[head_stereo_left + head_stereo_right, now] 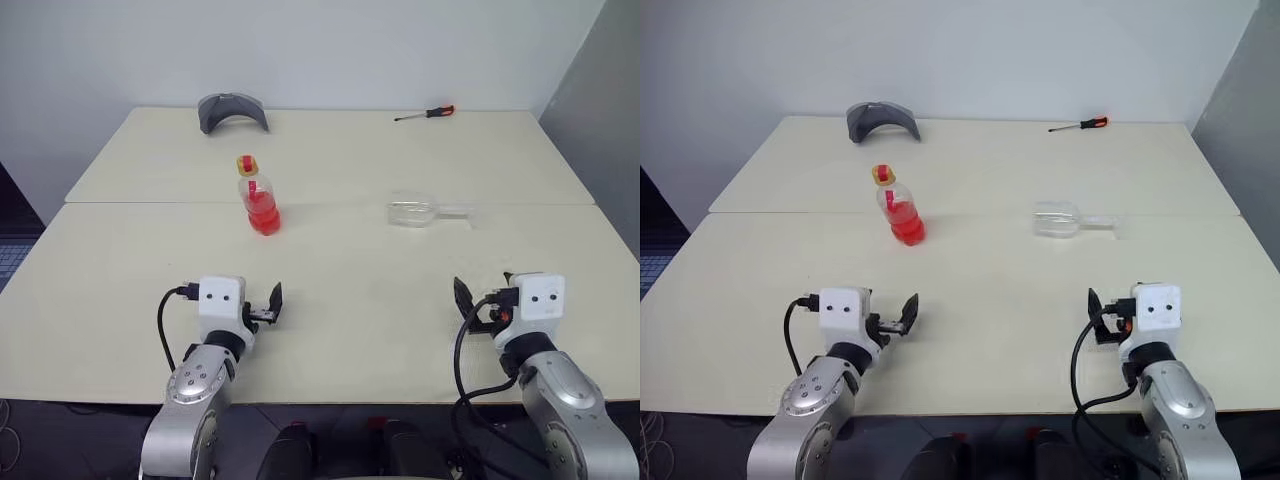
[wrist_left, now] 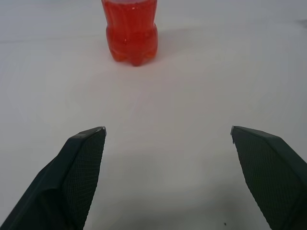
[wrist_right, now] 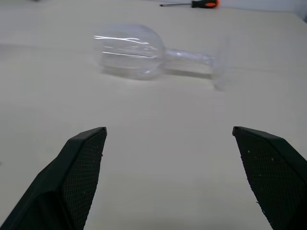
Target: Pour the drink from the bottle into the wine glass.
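Observation:
The bottle (image 1: pixel 258 200) stands upright left of the table's middle, yellow cap on, with the red drink (image 2: pixel 130 33) filling its lower half. To its right the clear wine glass (image 1: pixel 415 212) lies on its side, bowl toward the bottle and foot (image 1: pixel 470 213) pointing right. Near the table's front edge my left gripper (image 2: pixel 168 129) hovers open, pointing at the bottle from well short of it. On the right, my right gripper (image 3: pixel 169 128) is also open and empty, aimed at the lying glass (image 3: pixel 132 50) with a stretch of bare table between.
Two cream tables (image 1: pixel 350 330) are pushed together, with a seam running across just behind the bottle and glass. A grey curved object (image 1: pixel 232 108) lies at the back left and a screwdriver (image 1: pixel 425 113) with a red handle at the back right, near the wall.

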### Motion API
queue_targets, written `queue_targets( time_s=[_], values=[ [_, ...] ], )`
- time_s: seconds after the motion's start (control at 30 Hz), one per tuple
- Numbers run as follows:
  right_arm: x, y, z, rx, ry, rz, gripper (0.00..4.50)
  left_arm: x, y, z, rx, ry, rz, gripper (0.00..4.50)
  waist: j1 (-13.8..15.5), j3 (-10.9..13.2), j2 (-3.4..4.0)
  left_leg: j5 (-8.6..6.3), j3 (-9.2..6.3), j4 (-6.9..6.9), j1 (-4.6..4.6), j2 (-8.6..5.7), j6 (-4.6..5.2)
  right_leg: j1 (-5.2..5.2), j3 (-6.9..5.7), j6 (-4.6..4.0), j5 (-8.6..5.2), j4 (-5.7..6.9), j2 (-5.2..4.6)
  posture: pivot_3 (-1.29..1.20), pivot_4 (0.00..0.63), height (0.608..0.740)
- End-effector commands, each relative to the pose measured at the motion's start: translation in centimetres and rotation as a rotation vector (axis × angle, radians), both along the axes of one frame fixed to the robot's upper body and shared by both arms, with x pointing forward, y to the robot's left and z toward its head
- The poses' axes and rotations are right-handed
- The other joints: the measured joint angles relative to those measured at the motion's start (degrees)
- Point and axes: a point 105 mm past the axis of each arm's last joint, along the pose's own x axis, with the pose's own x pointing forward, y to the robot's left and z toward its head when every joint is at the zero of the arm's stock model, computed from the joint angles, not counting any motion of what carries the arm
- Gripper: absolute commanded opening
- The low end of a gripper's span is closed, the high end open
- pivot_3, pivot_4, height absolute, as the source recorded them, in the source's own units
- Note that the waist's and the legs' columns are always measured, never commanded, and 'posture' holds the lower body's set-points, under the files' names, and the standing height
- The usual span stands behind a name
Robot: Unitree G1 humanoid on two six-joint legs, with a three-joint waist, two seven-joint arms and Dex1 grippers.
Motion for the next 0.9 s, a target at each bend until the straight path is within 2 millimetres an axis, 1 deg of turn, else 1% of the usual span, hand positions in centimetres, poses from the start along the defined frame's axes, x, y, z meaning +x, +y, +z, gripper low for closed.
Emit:
queue_targets(
  time_s=[0.03,0.13,0.2,0.3,0.4,0.47,0.63,0.73,0.9],
  values=[
    [-0.1,2.6,1.7,0.056,-0.042,0.232,4.5,1.5,1.4,1.5,0.032,-0.082,0.01,4.48,-0.05,0.0,0.0,0.0,-0.01,0.0,0.01,0.01,0.0,0.0,-0.01,0.0,0.0,0.0,0.02,0.0,0.15,0.74],
    [-0.3,4.4,3.1,0.087,-0.052,0.446,4.5,3.4,1.8,2.1,0.035,-0.114,-0.018,4.48,-0.09,0.0,0.0,0.0,0.01,0.0,0.03,0.02,0.01,0.01,0.01,-0.01,0.0,0.01,0.03,0.0,0.15,0.74],
    [-0.1,4.8,3.9,0.091,-0.057,0.521,4.5,4.6,1.4,2.5,0.065,-0.14,-0.067,4.48,0.0,0.01,-0.02,-0.01,0.01,0.02,0.02,0.0,0.02,0.02,0.0,-0.01,0.01,0.0,0.02,0.0,0.15,0.74],
    [0.5,5.2,5.0,0.082,-0.071,0.587,4.5,6.6,1.5,2.9,0.048,-0.154,-0.074,4.48,0.11,0.01,-0.03,-0.01,0.0,0.05,0.0,-0.01,0.02,0.04,-0.02,-0.01,0.02,0.0,0.01,0.0,0.15,0.74],
    [1.0,5.8,5.5,0.068,-0.078,0.618,4.5,8.1,1.3,3.6,0.063,-0.188,-0.081,4.48,0.22,0.01,-0.04,0.0,0.0,0.08,-0.02,-0.01,0.02,0.02,-0.02,-0.01,0.03,0.0,0.01,0.0,0.15,0.74],
    [1.2,6.1,5.4,0.065,-0.078,0.625,4.5,8.8,1.2,4.0,0.061,-0.211,-0.071,4.48,0.21,0.01,-0.04,0.0,-0.01,0.08,-0.04,-0.01,0.01,0.0,-0.02,-0.02,0.04,0.01,0.01,0.0,0.15,0.74],
    [1.2,6.7,5.4,0.081,-0.083,0.641,4.5,9.4,0.7,4.2,0.055,-0.232,-0.083,4.48,0.19,0.01,-0.04,0.05,0.03,0.08,-0.08,-0.01,-0.09,-0.04,0.03,-0.03,0.05,0.0,-0.03,0.0,0.15,0.74],
    [1.0,6.9,5.5,0.088,-0.084,0.654,4.5,9.8,0.9,4.2,0.032,-0.239,-0.078,4.48,0.22,0.01,-0.04,0.06,0.01,0.1,-0.09,-0.01,-0.09,-0.04,0.01,-0.03,0.05,0.01,-0.03,0.0,0.15,0.74],
    [1.0,7.1,5.6,0.09,-0.087,0.657,4.5,11.4,1.3,5.1,0.021,-0.275,-0.051,4.48,0.25,0.01,-0.04,0.05,-0.03,0.14,-0.08,-0.01,-0.05,-0.03,-0.06,-0.01,0.07,0.06,-0.03,0.0,0.15,0.74]
  ],
)
